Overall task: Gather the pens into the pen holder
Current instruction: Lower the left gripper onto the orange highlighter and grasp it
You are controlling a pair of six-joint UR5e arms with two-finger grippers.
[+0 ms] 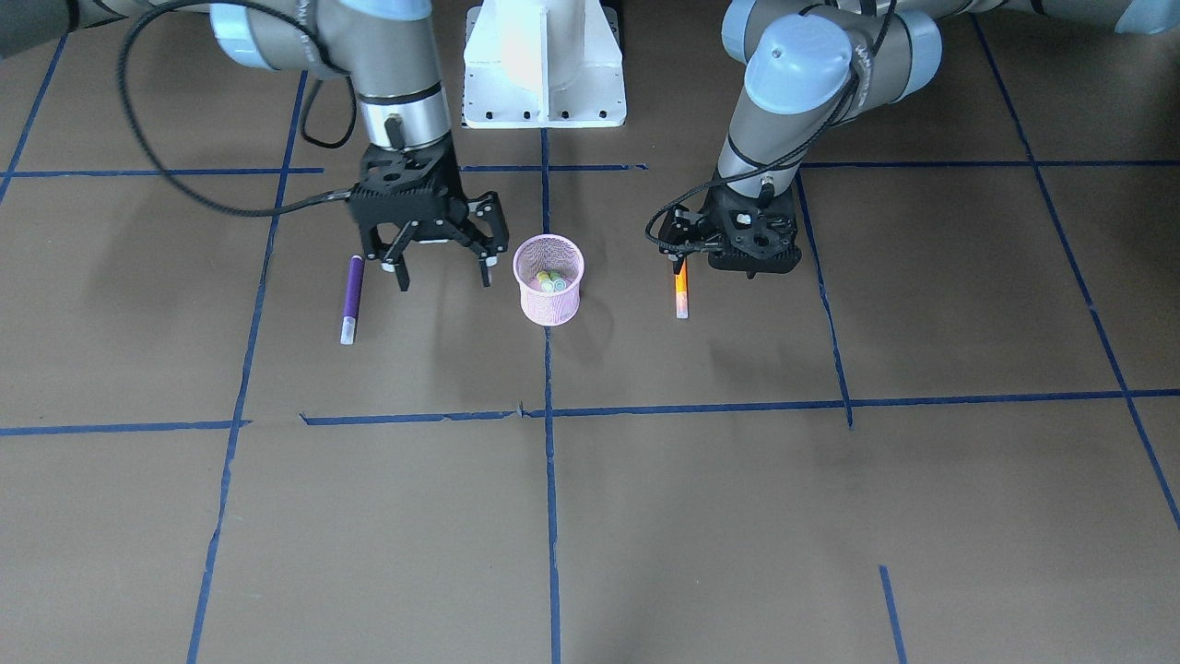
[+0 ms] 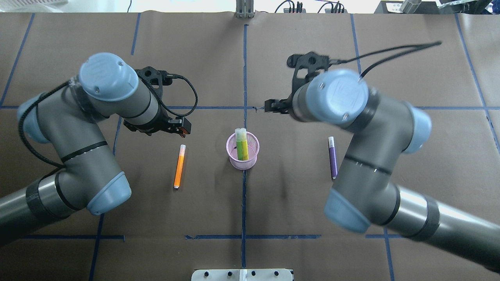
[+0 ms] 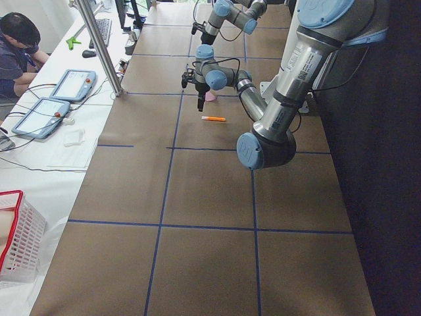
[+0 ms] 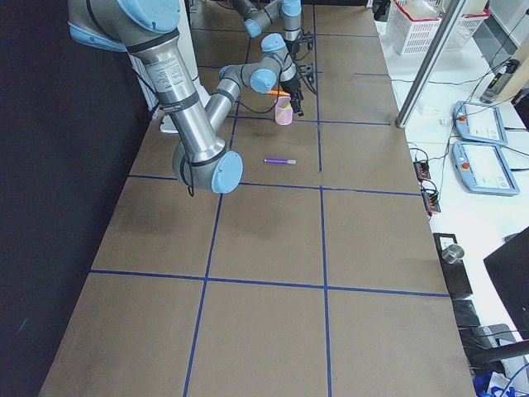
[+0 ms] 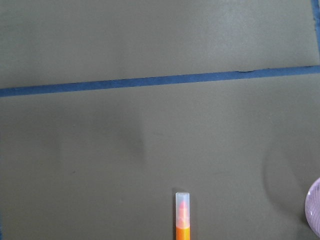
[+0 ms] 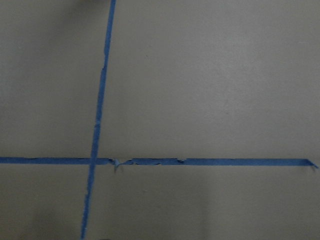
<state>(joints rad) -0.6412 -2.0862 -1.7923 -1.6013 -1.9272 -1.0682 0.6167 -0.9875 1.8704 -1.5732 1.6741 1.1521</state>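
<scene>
The pink mesh pen holder (image 1: pixel 548 300) stands at the table's middle, also in the overhead view (image 2: pixel 252 156), with two greenish pens (image 2: pixel 241 146) upright in it. An orange pen (image 1: pixel 680 293) lies flat beside it; its pale cap shows in the left wrist view (image 5: pixel 182 212). My left gripper (image 1: pixel 721 267) is open and empty, raised close over the orange pen. A purple pen (image 1: pixel 350 300) lies flat on the holder's other side. My right gripper (image 1: pixel 443 274) is open and empty, between the purple pen and the holder.
Blue tape lines (image 1: pixel 548 415) cross the brown table. The white robot base (image 1: pixel 544 65) stands behind the holder. In the side views an operator (image 3: pixel 16 46), tablets (image 3: pixel 72 84) and a metal post (image 3: pixel 99 46) are off the table's far edge.
</scene>
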